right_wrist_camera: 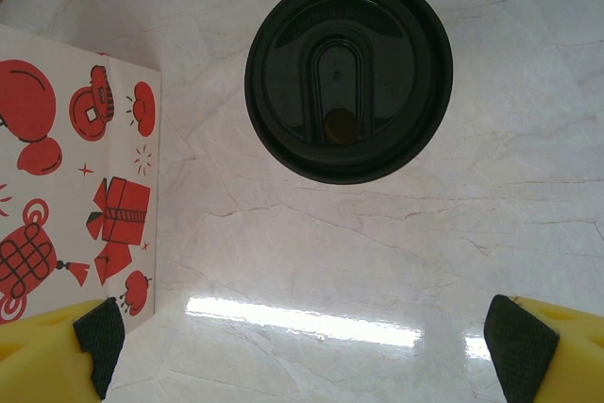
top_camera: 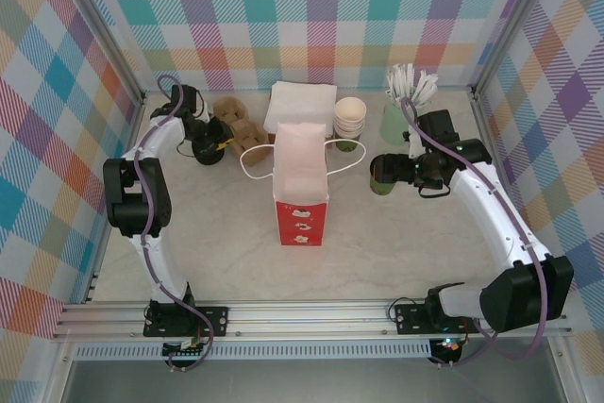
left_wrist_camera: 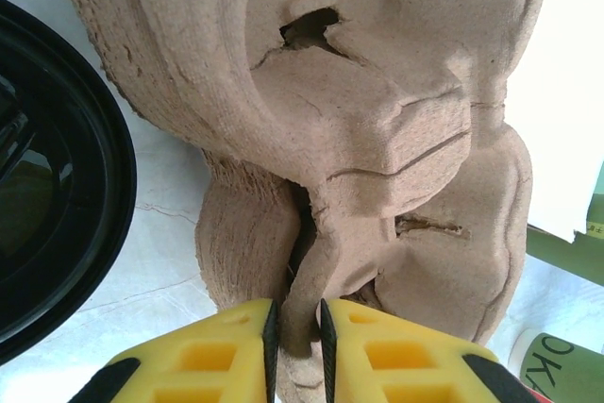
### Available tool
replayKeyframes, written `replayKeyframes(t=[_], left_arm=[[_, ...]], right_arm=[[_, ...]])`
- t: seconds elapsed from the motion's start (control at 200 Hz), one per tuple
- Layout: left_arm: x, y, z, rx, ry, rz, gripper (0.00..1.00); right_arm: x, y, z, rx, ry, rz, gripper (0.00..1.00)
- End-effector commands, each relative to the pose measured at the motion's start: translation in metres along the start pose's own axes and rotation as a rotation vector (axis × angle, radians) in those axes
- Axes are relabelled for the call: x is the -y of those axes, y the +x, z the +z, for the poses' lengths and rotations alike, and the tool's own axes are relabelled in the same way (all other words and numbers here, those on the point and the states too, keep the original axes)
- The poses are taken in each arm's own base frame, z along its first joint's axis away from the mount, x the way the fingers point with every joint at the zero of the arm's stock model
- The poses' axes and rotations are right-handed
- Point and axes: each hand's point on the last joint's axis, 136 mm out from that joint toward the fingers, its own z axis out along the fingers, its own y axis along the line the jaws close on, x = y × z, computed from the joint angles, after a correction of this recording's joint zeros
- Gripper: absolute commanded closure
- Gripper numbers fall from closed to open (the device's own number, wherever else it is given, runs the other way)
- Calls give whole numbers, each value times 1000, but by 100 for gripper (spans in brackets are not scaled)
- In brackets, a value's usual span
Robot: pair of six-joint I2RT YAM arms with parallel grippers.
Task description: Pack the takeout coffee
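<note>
left gripper (left_wrist_camera: 294, 351) clamped on the edge of the pulp cup carrier (left_wrist_camera: 377, 92) at frame bottom, right gripper (right_wrist_camera: 310, 346) spread wide open, takeout coffee (top_camera: 381, 176) right of centre

L arm (top_camera: 142, 186) bent sharply at elbow, forearm reaching to far-left of table. L gripper (left_wrist_camera: 294, 327) has jaws nearly together, pinching a thin wall of the pulp tray (left_wrist_camera: 377, 139). R arm (top_camera: 491, 205) stretched fwd, wrist turned toward centre. R gripper (right_wrist_camera: 302, 337) has jaws spread wide.
</note>
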Motion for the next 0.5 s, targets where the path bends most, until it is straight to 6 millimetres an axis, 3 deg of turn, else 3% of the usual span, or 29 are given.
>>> replayKeyframes(t=[0.0,0.495], left_arm=[[10,-8,-5,14,42,25,80],[23,-16,-11,54,94,27,98]], right_arm=[[-3,-3,3,4,-23,-11,0],[-3,-2,3,7,-23,-11,0]])
